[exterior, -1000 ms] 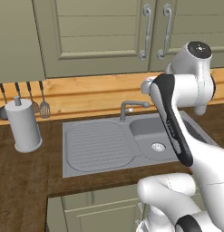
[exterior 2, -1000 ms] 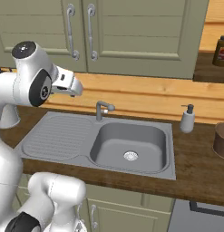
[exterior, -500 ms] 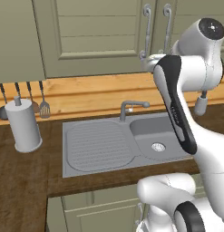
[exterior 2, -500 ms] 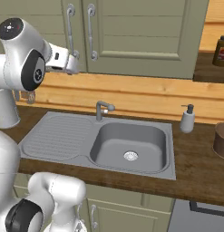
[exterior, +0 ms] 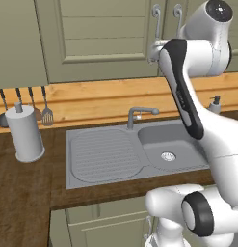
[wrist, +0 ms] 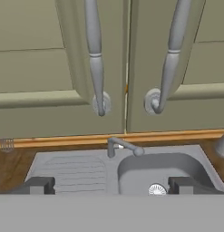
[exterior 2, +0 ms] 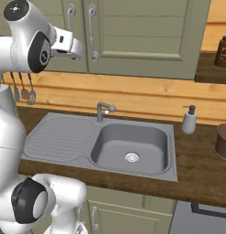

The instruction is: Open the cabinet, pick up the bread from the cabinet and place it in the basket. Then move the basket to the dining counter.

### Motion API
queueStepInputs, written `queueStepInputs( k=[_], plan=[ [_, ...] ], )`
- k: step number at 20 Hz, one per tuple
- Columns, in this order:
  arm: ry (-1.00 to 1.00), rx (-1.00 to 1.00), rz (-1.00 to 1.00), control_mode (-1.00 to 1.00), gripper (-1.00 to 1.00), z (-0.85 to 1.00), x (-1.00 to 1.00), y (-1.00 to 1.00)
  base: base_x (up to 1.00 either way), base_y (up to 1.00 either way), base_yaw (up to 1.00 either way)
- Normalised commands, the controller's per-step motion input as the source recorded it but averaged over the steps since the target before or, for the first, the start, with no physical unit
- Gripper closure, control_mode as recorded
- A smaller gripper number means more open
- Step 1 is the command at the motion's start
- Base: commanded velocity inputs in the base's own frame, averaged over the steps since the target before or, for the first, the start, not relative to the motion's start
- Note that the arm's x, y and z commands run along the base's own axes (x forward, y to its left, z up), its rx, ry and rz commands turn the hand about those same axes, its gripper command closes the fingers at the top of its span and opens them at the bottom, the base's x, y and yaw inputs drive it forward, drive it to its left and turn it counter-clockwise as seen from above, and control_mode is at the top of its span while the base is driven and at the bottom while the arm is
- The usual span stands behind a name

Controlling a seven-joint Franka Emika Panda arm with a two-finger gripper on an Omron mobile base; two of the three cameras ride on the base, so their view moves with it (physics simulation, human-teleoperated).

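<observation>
The gripper (wrist: 111,186) is spread wide and empty, raised in front of the cabinet (wrist: 63,68), whose two doors are shut. The hand view looks straight at both curved handles (wrist: 96,59), close on either side of the door seam. The right base view adds what may be the basket (exterior 2: 223,141), brown, at the surface's (exterior 2: 196,169) far right edge. Sink (exterior 2: 130,146), tap (exterior 2: 103,111) and soap bottle (exterior 2: 189,120) sit below.

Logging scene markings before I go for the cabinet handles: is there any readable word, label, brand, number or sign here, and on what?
No legible text in any view.
Dark jar on the shelf at right: has a pale label patch, too small and blurred to read.
Soap dispenser, grey canister, cabinet: unmarked.
</observation>
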Motion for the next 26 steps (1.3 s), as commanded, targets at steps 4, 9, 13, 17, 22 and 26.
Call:
queueStepInputs(
  k=[4,9,13,17,22,26],
  plan=[
    [-0.02,0.00,0.01,-1.00,-1.00,0.31,0.40,0.02,0.00,0.00,0.00],
    [-0.04,0.00,0.01,-1.00,-1.00,0.11,0.41,0.01,0.00,0.00,0.00],
    [0.00,0.00,0.01,-1.00,-1.00,0.00,0.50,0.01,0.00,0.00,0.00],
    [0.00,0.00,0.00,-1.00,-1.00,0.00,0.56,0.00,0.00,0.00,0.00],
    [0.00,0.00,0.00,-1.00,-1.00,-0.01,0.50,0.04,0.00,0.00,0.00],
    [0.00,0.00,0.00,-1.00,-1.00,-0.04,0.48,0.19,0.00,0.00,0.00]
  ],
)
